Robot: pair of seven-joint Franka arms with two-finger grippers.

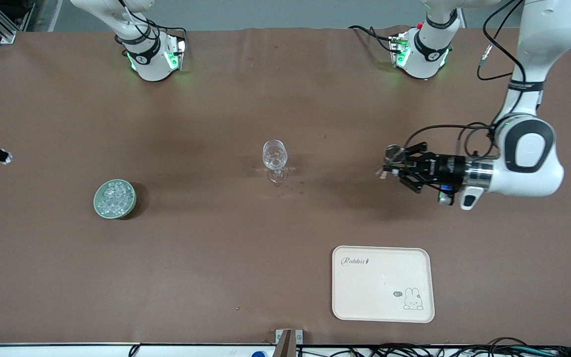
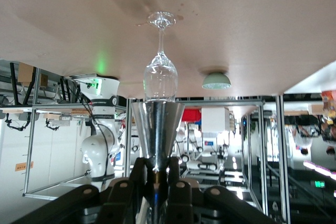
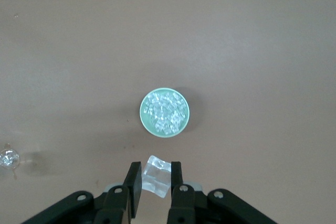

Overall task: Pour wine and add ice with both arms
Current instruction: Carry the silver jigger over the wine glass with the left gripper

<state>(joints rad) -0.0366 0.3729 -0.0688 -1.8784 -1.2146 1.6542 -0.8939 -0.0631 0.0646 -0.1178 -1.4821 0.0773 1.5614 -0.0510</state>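
A clear wine glass [image 1: 275, 159] stands upright mid-table; it also shows in the left wrist view [image 2: 160, 74]. My left gripper [image 1: 400, 166] [image 2: 156, 174] is shut on a silver cone-shaped metal cup [image 1: 393, 154] [image 2: 157, 124], held above the table toward the left arm's end, its ends facing up and down. A pale green bowl [image 1: 98, 208] [image 3: 143, 113] holds several ice chunks [image 1: 114, 197] [image 3: 165, 112]. My right gripper [image 3: 156, 182] [image 1: 2, 156] is shut on one ice chunk [image 3: 157, 177], high above the table beside the bowl.
A cream tray [image 1: 383, 283] with a rabbit drawing lies near the front camera, toward the left arm's end. The brown table [image 1: 216, 258] carries nothing else. Both arm bases [image 1: 154, 54] [image 1: 422, 52] stand along the table's edge farthest from the front camera.
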